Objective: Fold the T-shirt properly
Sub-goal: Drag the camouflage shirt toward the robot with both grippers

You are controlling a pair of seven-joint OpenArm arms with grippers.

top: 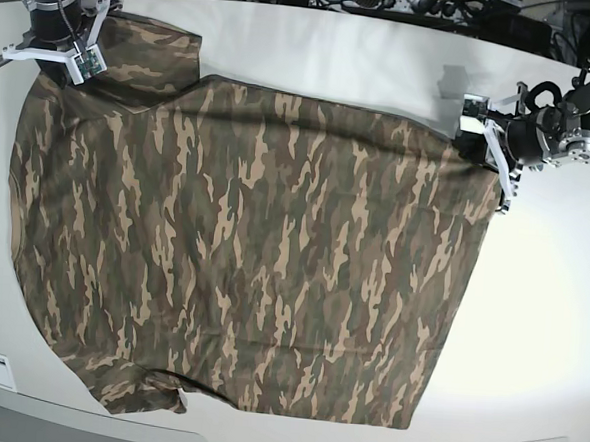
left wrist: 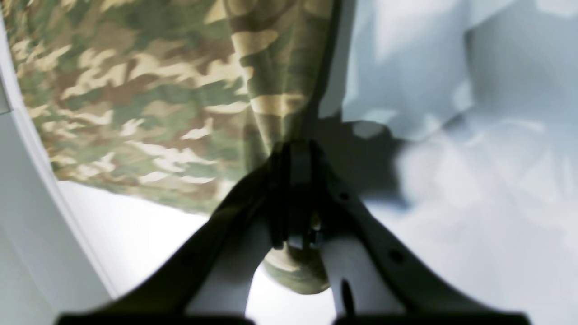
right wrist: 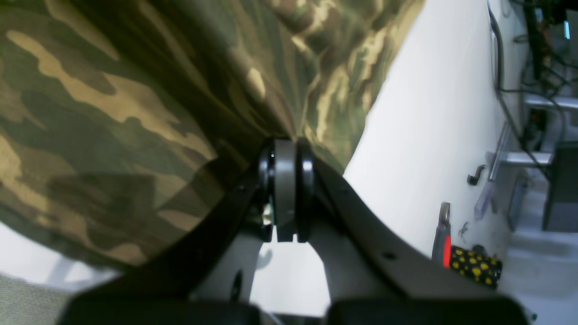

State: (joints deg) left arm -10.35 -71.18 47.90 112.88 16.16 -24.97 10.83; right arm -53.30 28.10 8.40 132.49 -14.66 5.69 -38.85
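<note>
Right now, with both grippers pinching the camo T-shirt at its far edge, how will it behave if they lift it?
The T-shirt will probably sag and drape, not hold shape: it lies limp and bunches into folds at the left gripper. It looks light, thin fabric. Held only at two far corners, by the right gripper too, the middle likely droops and drags on the table.

Setting: robotics lab or workshop. White worktable (top: 529,326) with two arms mounted at its far corners. Tangled cables (top: 389,1) along the back edge. Red-handled tool (right wrist: 445,237), metal frames (right wrist: 537,131) beside the table.
</note>
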